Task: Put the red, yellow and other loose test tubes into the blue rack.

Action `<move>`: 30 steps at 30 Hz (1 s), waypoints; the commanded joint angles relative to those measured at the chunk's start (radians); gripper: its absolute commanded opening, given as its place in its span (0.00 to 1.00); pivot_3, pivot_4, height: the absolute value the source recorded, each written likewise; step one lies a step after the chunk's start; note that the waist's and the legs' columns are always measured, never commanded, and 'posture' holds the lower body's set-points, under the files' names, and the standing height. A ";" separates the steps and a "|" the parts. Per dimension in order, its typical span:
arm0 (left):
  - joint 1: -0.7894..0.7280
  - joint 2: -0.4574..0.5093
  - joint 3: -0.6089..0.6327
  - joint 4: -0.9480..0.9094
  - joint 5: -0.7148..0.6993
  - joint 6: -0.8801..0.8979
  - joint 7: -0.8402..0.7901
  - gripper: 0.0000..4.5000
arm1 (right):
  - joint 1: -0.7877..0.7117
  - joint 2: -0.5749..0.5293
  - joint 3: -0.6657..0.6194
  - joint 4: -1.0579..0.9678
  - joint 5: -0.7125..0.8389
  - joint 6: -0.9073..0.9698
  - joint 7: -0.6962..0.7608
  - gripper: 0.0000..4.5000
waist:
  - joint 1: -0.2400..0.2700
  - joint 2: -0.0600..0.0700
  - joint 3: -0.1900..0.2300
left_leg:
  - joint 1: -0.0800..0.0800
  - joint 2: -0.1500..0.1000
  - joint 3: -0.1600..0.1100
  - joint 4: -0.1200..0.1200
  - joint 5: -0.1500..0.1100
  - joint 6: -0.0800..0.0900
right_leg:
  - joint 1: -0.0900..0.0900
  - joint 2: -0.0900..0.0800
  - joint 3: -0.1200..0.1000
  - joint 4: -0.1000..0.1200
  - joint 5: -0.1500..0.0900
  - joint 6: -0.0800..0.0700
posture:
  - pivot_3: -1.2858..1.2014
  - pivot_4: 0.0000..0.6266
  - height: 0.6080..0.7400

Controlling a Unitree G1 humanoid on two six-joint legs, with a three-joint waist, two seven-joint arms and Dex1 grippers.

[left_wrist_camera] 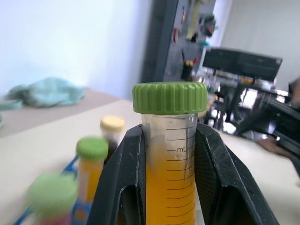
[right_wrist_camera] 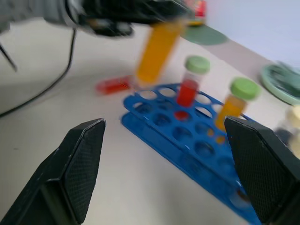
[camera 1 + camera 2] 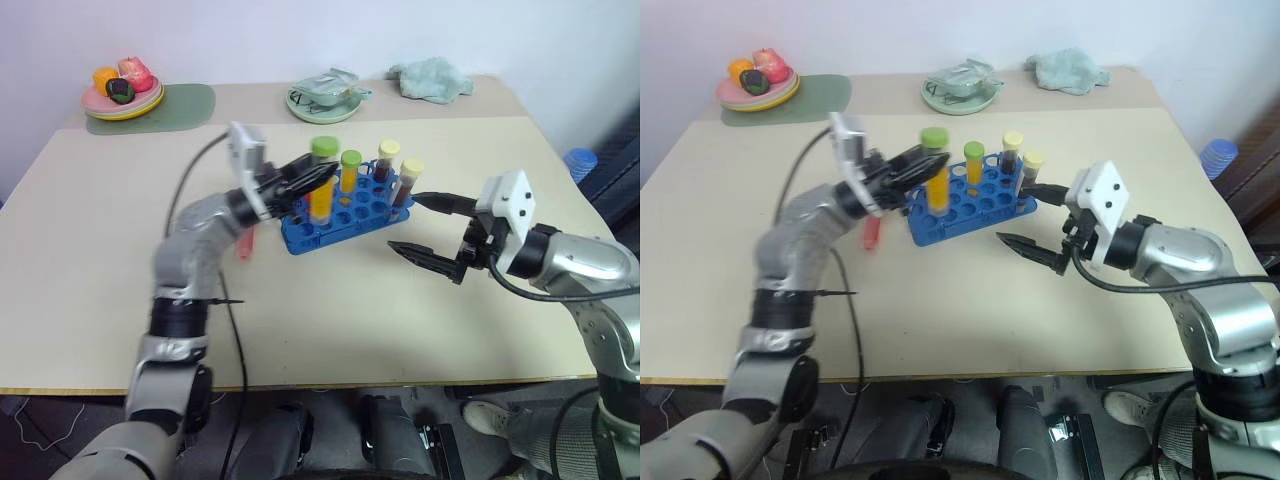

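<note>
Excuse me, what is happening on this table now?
The robot is filling a blue rack with test tubes. Its left claw is shut on a green-capped tube of yellow liquid, holding it over the rack. The right claw waits open beside the rack. One red tube lies loose on the table.

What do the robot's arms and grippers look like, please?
Both arms are silver-grey metal with black joint sections. A thin black cable runs along the left arm. Each wrist has a white angular housing. The left gripper and right gripper have two tapered black fingers.
</note>
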 commanded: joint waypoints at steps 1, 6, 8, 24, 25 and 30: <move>-0.080 -0.068 -0.016 0.199 0.074 -0.203 0.027 0.17 | 0.047 0.012 -0.053 -0.098 0.020 0.030 -0.076 0.92 | 0.001 0.000 0.000 | 0.000 0.000 0.001 0.000 0.000 0.000 | 0.000 0.000 0.000 0.000 0.000 0.000 | 0.52 0.24 1.00; -0.181 -0.135 -0.035 0.469 0.186 -0.447 0.098 0.17 | 0.147 0.029 -0.125 -0.186 0.069 0.113 -0.177 0.92 | 0.003 -0.001 0.000 | 0.000 0.001 0.002 0.001 0.000 0.001 | 0.000 0.000 0.001 0.000 0.001 0.001 | 0.52 0.24 1.00; -0.209 -0.149 -0.034 0.555 0.212 -0.510 0.119 0.17 | 0.191 0.038 -0.151 -0.218 0.080 0.135 -0.212 0.92 | 0.003 -0.001 0.000 | 0.000 0.001 0.003 0.001 0.000 0.001 | -0.001 0.000 0.002 0.000 0.001 0.001 | 0.52 0.24 1.00; -0.285 -0.197 -0.007 0.814 0.238 -0.612 0.084 0.17 | 0.245 0.046 -0.173 -0.300 0.129 0.164 -0.333 0.92 | 0.002 -0.002 0.000 | 0.001 0.001 0.005 0.001 -0.001 0.002 | -0.001 0.001 0.002 0.001 0.001 0.002 | 0.52 0.24 1.00; -0.284 -0.198 -0.008 0.818 0.242 -0.614 0.084 0.17 | 0.246 0.045 -0.174 -0.298 0.127 0.161 -0.331 0.92 | 0.002 -0.002 0.000 | 0.001 0.001 0.005 0.001 -0.001 0.002 | -0.001 0.001 0.002 0.001 0.001 0.002 | 0.52 0.24 1.00; -0.290 -0.193 -0.016 0.850 0.272 -0.628 0.109 0.17 | 0.252 0.045 -0.175 -0.293 0.121 0.147 -0.326 0.92 | 0.002 -0.002 -0.001 | 0.001 0.001 0.005 0.001 -0.001 0.002 | 0.000 0.001 0.002 0.001 0.001 0.002 | 0.52 0.24 1.00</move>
